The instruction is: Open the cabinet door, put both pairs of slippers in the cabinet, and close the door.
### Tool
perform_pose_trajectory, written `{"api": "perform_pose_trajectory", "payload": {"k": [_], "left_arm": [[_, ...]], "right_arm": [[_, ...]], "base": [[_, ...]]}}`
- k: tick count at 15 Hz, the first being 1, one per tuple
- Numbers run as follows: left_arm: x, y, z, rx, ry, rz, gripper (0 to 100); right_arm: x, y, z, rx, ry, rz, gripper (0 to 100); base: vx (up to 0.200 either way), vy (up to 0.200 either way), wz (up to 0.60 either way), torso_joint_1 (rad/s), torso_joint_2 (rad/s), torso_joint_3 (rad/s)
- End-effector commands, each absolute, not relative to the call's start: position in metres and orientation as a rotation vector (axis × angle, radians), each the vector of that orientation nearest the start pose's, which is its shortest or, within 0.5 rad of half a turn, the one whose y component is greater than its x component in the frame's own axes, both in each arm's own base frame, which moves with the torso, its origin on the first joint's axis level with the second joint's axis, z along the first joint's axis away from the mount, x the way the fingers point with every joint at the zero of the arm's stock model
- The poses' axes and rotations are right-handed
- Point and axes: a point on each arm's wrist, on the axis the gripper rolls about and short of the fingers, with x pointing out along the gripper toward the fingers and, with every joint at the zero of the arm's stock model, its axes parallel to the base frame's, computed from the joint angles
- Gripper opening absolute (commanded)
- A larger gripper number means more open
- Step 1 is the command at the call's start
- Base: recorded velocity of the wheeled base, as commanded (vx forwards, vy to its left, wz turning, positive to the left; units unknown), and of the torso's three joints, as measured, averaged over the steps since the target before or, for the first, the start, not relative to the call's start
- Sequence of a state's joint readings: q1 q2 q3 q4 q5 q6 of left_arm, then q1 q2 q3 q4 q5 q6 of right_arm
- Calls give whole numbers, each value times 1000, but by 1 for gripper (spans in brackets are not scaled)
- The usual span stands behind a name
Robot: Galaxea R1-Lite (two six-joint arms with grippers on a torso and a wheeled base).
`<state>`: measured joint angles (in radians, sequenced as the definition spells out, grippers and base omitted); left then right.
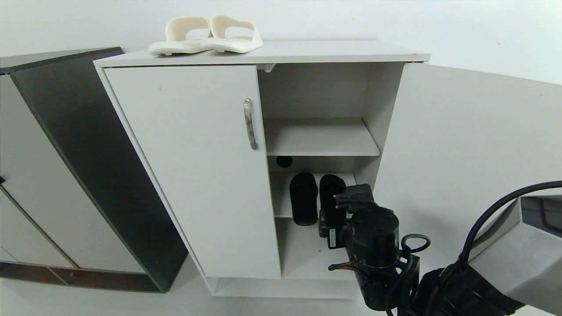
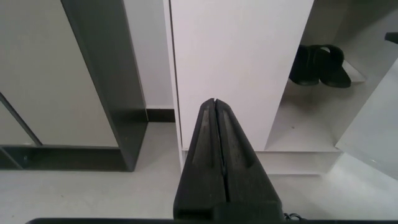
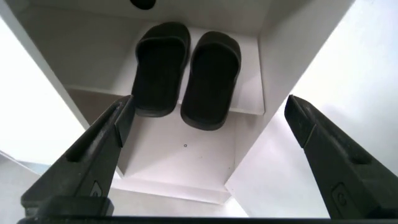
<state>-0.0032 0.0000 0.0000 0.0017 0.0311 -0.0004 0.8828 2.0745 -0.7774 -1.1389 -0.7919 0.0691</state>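
Note:
A pair of black slippers point(image 1: 316, 197) lies side by side on the middle shelf of the white cabinet point(image 1: 263, 55), behind its open right door point(image 1: 461, 153). The left door point(image 1: 189, 166), with a metal handle point(image 1: 250, 124), is closed. On the cabinet top rests a pair of cream slippers point(image 1: 206, 35). My right gripper point(image 3: 208, 106) hangs open just in front of the black slippers point(image 3: 186, 74) and holds nothing. My left gripper point(image 2: 214, 106) is shut and empty. It sits low, pointing at the foot of the closed door, with the black slippers point(image 2: 320, 65) off to one side.
A dark grey cabinet point(image 1: 88, 153) stands directly left of the white one. The open door juts out on the right, close to my right arm. The upper shelf point(image 1: 320, 138) and bottom shelf point(image 1: 307, 254) are bare. Light floor point(image 2: 93, 193) lies in front.

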Motion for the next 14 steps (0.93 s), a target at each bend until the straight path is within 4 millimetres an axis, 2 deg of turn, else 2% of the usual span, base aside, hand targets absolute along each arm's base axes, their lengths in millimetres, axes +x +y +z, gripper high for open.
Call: {"api": "perform_pose_trajectory", "payload": {"k": [1, 3, 14], "left_arm": [[-23, 1, 75, -1, 3, 28, 0], [-23, 1, 75, -1, 3, 28, 0], [-23, 1, 75, -3, 3, 28, 0]], "right_arm": [[239, 267, 98, -55, 116, 103, 100], [236, 265, 97, -61, 124, 123, 100], [231, 260, 90, -90, 117, 173, 100]], "base": [[0, 0, 0, 0, 0, 0], [0, 0, 0, 0, 0, 0], [0, 200, 0, 2, 2, 3]]}}
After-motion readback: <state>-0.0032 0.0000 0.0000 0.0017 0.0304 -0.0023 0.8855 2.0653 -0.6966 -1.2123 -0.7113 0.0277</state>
